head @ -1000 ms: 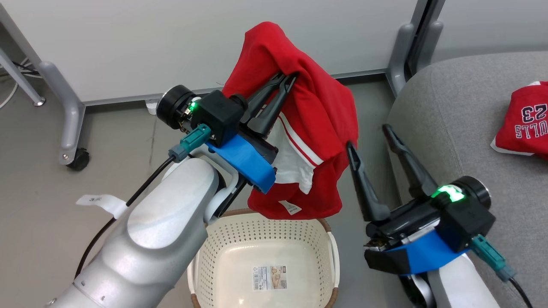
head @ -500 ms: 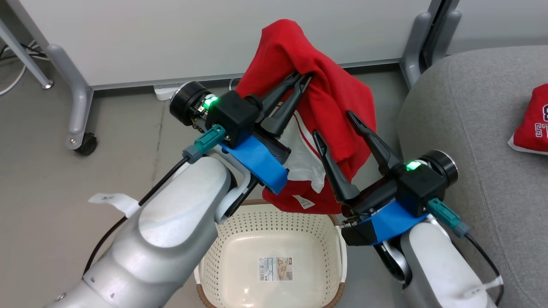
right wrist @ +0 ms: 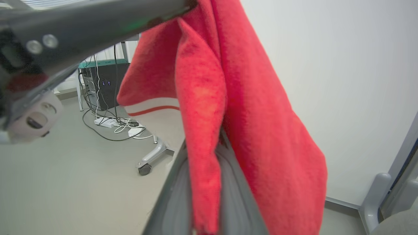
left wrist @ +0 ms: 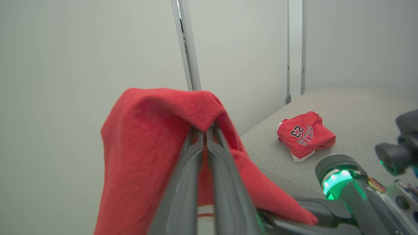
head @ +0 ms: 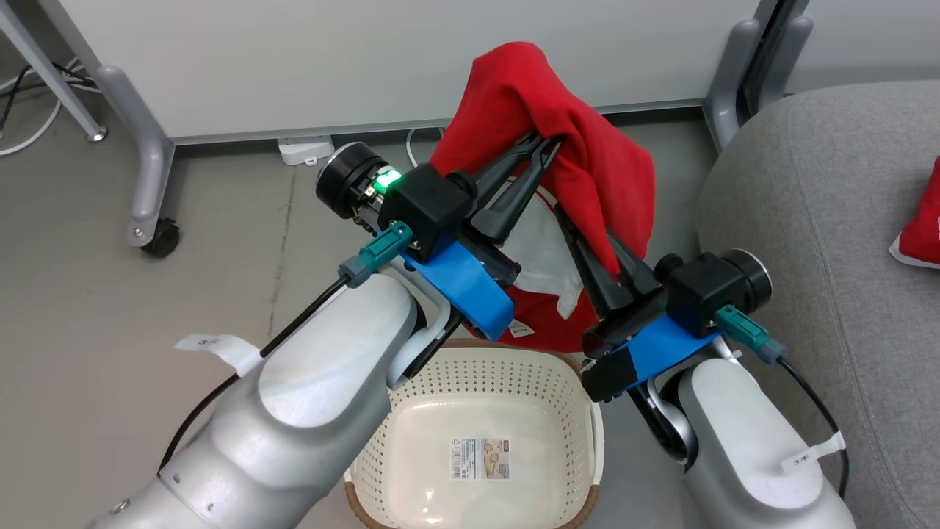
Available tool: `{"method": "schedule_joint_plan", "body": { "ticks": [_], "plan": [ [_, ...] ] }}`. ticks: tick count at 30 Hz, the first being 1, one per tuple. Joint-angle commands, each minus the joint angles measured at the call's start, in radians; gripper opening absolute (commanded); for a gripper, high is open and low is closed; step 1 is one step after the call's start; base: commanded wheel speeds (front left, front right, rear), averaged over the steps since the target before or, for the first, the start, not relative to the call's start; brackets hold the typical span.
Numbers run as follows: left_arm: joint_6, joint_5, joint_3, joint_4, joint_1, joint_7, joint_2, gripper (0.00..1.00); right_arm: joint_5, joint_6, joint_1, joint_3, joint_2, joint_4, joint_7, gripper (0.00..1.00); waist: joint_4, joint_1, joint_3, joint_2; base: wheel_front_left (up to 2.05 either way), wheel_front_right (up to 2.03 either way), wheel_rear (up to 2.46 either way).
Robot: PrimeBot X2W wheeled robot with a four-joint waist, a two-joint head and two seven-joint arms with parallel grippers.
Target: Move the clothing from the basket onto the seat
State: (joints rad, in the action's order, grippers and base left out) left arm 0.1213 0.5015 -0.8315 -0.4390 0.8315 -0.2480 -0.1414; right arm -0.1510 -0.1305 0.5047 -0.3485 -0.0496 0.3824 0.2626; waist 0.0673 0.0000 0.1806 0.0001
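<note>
Red garment [head: 587,139] hangs above the basket [head: 411,411], pinched near its top by the left hand [head: 545,145], fingers pressed narrow on the cloth. The right hand [head: 587,239] is closed on a lower fold. The basket's bottom shows just a label [head: 481,459]. One jersey [left wrist: 305,137] lies on the seat [head: 822,220], so I judge this the last piece, not yet carried over. Grey floor [head: 220,242], white wall [head: 367,59], a castered metal leg [head: 150,176], a power strip [head: 305,149].
</note>
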Motion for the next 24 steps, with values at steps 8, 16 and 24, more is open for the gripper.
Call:
{"method": "schedule_joint_plan", "body": {
  "ticks": [8, 16, 24],
  "plan": [
    [0.003, 0.008, -0.004, -0.01, 0.011, -0.01, -0.002, 0.0, -0.006, 0.0, 0.013, 0.008, -0.001, -0.001, 0.003, 0.0, -0.007, 0.0, -0.004, -0.0001, 0.0, 0.0, 0.0],
    [0.002, 0.006, -0.007, -0.016, 0.005, -0.011, -0.001, 0.0, -0.007, 0.0, -0.001, 0.013, -0.001, -0.006, 0.003, 0.0, -0.01, 0.0, -0.008, -0.0001, 0.0, 0.0, 0.0],
    [0.002, 0.007, -0.014, -0.024, 0.001, -0.014, 0.0, 0.0, -0.009, 0.0, -0.006, 0.015, -0.001, -0.013, 0.003, 0.0, -0.009, 0.0, -0.012, -0.0001, 0.0, 0.0, 0.0]
  ]
}}
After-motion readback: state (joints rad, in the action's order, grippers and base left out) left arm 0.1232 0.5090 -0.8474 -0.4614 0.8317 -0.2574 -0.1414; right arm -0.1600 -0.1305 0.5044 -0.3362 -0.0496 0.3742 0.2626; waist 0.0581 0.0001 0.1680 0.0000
